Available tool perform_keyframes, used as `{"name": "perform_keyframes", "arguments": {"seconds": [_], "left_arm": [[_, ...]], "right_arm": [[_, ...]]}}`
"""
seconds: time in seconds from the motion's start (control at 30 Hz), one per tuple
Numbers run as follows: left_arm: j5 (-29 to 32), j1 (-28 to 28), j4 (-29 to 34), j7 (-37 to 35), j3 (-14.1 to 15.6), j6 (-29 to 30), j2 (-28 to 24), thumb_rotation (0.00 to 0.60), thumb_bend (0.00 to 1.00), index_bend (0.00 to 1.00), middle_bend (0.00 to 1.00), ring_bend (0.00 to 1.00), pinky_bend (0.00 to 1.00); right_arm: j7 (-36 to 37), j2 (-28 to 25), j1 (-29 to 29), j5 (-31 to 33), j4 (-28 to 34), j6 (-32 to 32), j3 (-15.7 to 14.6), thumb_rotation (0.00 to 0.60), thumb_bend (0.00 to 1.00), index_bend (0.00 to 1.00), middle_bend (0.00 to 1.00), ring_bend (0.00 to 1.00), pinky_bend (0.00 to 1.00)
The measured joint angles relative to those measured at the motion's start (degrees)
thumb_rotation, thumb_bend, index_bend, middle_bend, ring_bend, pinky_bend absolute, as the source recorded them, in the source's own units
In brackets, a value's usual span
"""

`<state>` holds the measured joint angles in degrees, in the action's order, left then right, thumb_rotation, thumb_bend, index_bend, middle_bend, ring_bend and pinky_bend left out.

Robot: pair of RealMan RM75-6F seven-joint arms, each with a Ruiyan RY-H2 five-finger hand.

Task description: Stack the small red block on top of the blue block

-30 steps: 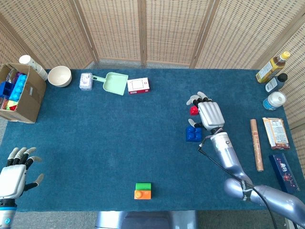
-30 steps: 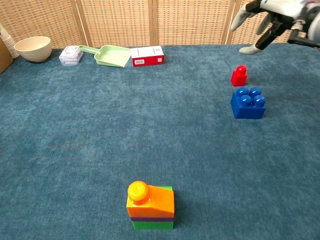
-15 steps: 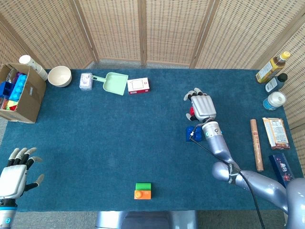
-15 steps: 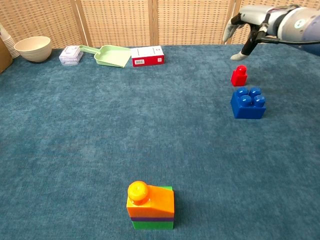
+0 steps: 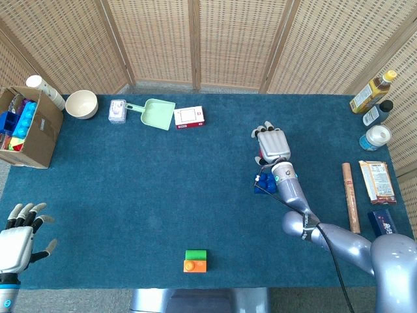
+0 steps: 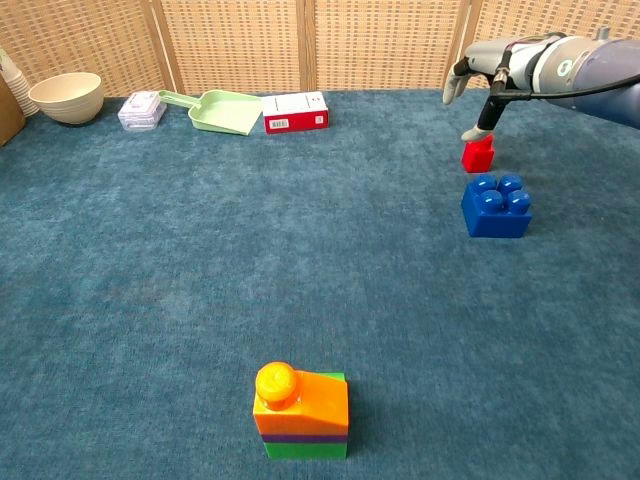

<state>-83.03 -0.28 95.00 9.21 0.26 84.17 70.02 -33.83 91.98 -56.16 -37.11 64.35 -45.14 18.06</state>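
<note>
Far left: open cardboard box [image 5: 32,134] holding colourful toys; cream bowl [image 5: 81,104] beside it. Back row: small clear container [image 5: 117,110], pale green dustpan [image 5: 156,113], red-and-white carton [image 5: 189,117]. Front centre: orange block with a round knob, stacked on a green block [image 6: 301,410]. Right edge: three bottles [image 5: 375,109], wooden rolling pin [image 5: 351,197], snack packet [image 5: 377,180].

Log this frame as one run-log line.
phase: reach | right hand fingers at small red block, no grasp seen | blue block bare | left hand idle
</note>
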Motion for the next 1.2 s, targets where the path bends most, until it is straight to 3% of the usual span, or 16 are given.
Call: {"name": "perform_keyframes", "arguments": {"seconds": [0.77, 1.2], "left_arm": [[0.17, -0.04, -0.37, -0.34, 0.27, -0.21, -0.01, 0.6, 0.33, 0.38, 0.17, 0.13, 0.0], [-0.04, -0.12, -0.65, -0.66, 0.39, -0.32, 0.16, 0.6, 0.33, 0.39, 0.17, 0.13, 0.0]], "right_arm": [[-4.65, 3.88, -3.17, 0.26, -11.24, 4.31, -5.51, 0.576, 0.26, 0.28, 0.2, 0.08, 0.29], [-4.84, 6.42, -3.46, 0.34, -16.13, 6.14, -6.2, 0.596, 0.26, 0.29, 0.2, 0.08, 0.29]]}}
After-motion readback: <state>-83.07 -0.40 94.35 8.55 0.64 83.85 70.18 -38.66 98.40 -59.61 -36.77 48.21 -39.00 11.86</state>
